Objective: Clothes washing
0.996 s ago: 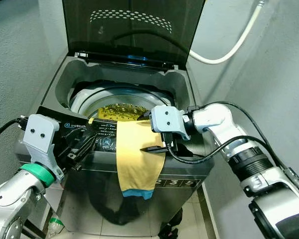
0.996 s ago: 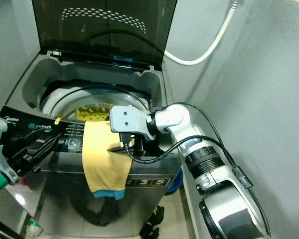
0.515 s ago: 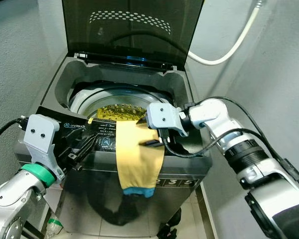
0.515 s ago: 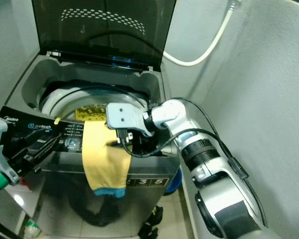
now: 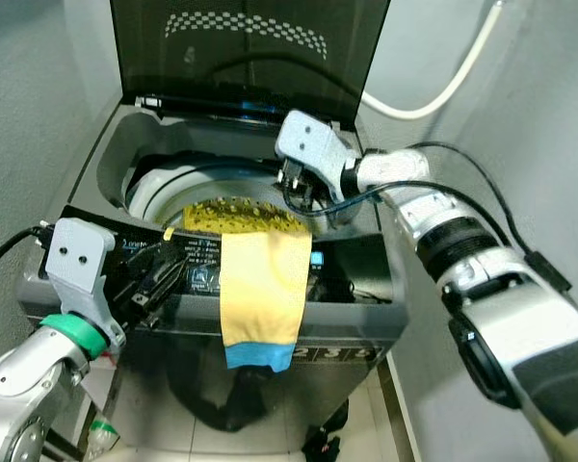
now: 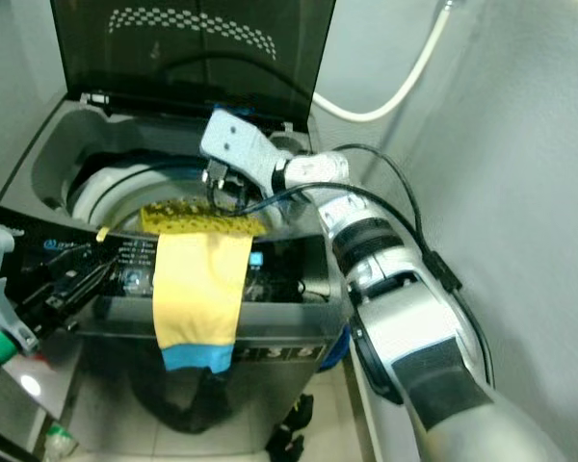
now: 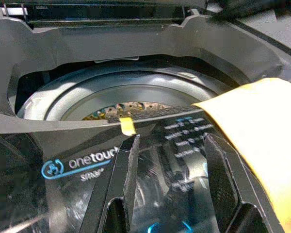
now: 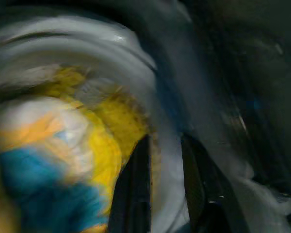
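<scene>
While the right tool (image 5: 297, 192), fingers narrowly parted and empty, hovers mid-frame over the drum (image 5: 173, 188), push the shirt (image 5: 260, 289) fully inside.

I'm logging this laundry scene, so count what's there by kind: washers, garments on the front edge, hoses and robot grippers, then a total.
Washer: 1
Yellow garment over the front edge: 1
White hose: 1
Grippers: 2, left gripper and right gripper
Total: 5
</scene>
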Robot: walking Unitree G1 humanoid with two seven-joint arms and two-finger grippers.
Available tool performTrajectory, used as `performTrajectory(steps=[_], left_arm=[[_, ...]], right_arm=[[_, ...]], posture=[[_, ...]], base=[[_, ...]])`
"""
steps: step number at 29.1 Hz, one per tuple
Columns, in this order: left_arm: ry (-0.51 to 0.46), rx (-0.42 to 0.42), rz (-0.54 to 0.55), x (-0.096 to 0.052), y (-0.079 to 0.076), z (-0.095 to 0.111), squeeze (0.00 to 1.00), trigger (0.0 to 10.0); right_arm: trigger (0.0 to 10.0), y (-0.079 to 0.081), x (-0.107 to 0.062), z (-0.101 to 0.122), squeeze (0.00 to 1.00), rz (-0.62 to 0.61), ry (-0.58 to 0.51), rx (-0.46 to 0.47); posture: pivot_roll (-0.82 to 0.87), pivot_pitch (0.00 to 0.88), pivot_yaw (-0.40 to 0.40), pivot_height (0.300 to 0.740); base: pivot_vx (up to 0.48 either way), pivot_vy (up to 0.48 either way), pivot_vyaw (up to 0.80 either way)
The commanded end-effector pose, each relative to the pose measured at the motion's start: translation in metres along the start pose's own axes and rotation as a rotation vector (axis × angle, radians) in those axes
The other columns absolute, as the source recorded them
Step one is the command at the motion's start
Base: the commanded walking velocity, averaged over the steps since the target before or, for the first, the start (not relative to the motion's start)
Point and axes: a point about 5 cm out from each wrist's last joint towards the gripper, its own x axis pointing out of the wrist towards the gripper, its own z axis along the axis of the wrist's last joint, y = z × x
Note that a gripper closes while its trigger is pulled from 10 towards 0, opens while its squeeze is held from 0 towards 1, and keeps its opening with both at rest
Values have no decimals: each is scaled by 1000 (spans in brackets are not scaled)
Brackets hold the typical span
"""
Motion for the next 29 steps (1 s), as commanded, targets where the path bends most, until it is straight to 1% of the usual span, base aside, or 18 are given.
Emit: performTrajectory(steps=[1, 2, 4, 5, 6, 7, 8, 10, 11, 12, 13, 14, 15, 18, 22, 26, 28, 29], left_arm=[[11, -6, 9, 3, 0, -3, 0, 10000], [9, -4, 17, 4, 0, -3, 0, 10000], [9, -4, 17, 4, 0, -3, 0, 10000], [7, -3, 21, 4, 1, -2, 0, 10000], [7, -3, 22, 3, 1, -2, 0, 10000], [7, -3, 22, 3, 1, -2, 0, 10000], [20, -2, 0, -1, -1, -2, 0, 10000], [20, -2, 0, -1, -1, -2, 0, 10000], [31, -2, -15, -5, -1, -2, 0, 10000], [34, -1, -17, -6, 0, -1, 0, 10000], [34, -1, -17, -6, 0, -1, 0, 10000], [36, 1, -17, -7, 0, -1, 0, 10000], [36, 1, -17, -7, 0, -1, 0, 10000], [36, 3, -22, -7, 0, 0, 0, 10000], [31, 9, -34, -7, 0, 3, 0, 10000], [32, 10, -36, -8, 0, 3, 0, 10000], [32, 10, -36, -8, 0, 3, 0, 10000], [33, 10, -38, -8, 0, 3, 0, 10000]], right_arm=[[1725, -36, -10, 17, 0, -284, -69, 56], [2157, -49, -15, 30, 0, -373, -137, 106], [2157, -49, -15, 30, 0, -373, -137, 106], [2157, -56, -19, 37, 0, -404, -183, 137], [10000, -50, -16, 41, 0, -276, -226, 185], [10000, -50, -16, 41, 0, -276, -226, 185], [2824, -13, -16, 29, 0, 295, -255, 177], [2824, -13, -16, 29, 0, 295, -255, 177], [0, 15, -26, 12, 0, 688, -229, 152], [0, 24, -31, 6, 0, 796, -221, 153], [0, 24, -31, 6, 0, 796, -221, 153], [0, 30, -34, 4, 0, 844, -223, 158], [0, 30, -34, 4, 0, 844, -223, 158], [0, 36, -39, 1, 0, 899, -222, 159], [0, 39, -53, -7, 0, 995, -198, 161], [0, 44, -64, -8, 0, 1057, -186, 144], [0, 44, -64, -8, 0, 1057, -186, 144], [0, 52, -67, -14, 0, 1088, -146, 100]], posture=[[91, 26, -101, 740], [91, 26, -101, 740], [91, 26, -101, 740], [94, 27, -104, 740], [94, 27, -103, 740], [94, 27, -103, 740], [93, 28, -100, 740], [93, 28, -100, 740], [88, 30, -93, 740], [89, 32, -91, 740], [89, 32, -91, 740], [89, 32, -91, 740], [89, 32, -91, 740], [93, 37, -90, 740], [96, 42, -86, 740], [96, 42, -85, 740], [96, 42, -85, 740], [97, 39, -83, 740]], base=[[0, 0, 0], [0, 0, 0], [0, 0, 0], [0, 0, 0], [0, 0, 0], [0, 0, 0], [0, 0, 0], [0, 0, 0], [0, 0, 0], [0, 0, 0], [0, 0, 0], [0, 0, 0], [0, 0, 0], [0, 0, 0], [0, 0, 0], [0, 0, 0], [0, 0, 0], [0, 0, 0]])
